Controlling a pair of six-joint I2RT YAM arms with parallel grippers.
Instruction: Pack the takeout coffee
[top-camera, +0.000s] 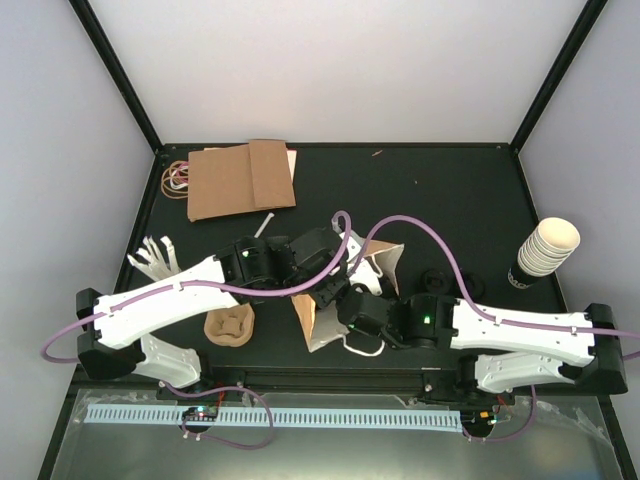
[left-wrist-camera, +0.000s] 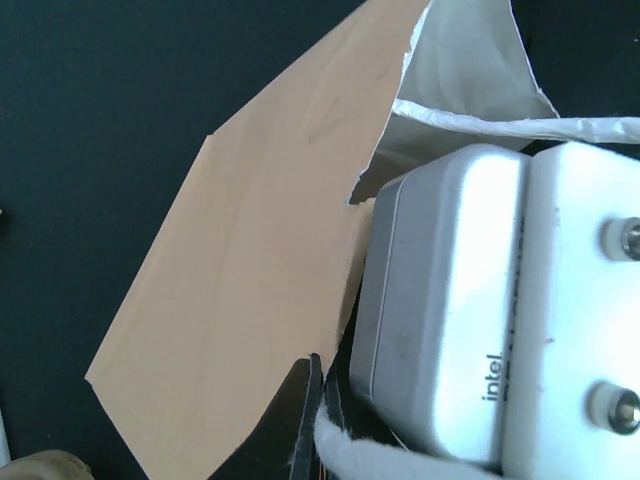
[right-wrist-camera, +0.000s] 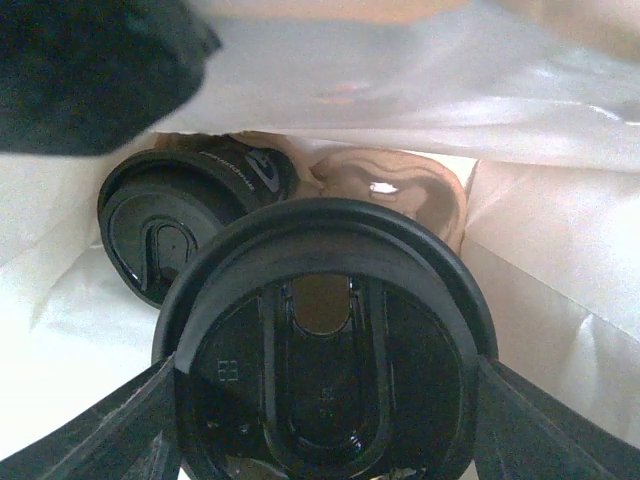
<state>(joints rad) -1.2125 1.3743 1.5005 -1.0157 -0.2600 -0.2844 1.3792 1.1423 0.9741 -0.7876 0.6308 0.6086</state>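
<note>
- Fingers (right-wrist-camera: 110, 435) of our right gripper (right-wrist-camera: 325, 385) stand wide, one on each side of a coffee cup (right-wrist-camera: 325, 300). They hug it just under its black lid (right-wrist-camera: 420, 265).
- We hold this cup inside the open paper bag (right-wrist-camera: 530, 260), which is white on the inside. A second coffee cup (right-wrist-camera: 185, 225) sits deeper in the bag, just beside ours.
- Next to that cup we see a brown bumpy shape (right-wrist-camera: 400, 185). It looks like a pulp tray, but we cannot tell if the second cup stands in a pocket.
- Our left gripper (left-wrist-camera: 315, 410) is pinched tight. It seems to hold the top edge of the bag so the mouth is open for us.
- We think the cup is light, but it may have drink in it, so we should hold it straight up.
- We think its paper wall is soft and a hard squeeze would crush it.
- The lid looks smooth and slippery and could pop off, so we think the best place to hold is the cup's body under the lid's rim.
- The bag looks thin and floppy and could fold in on the cup.
</note>
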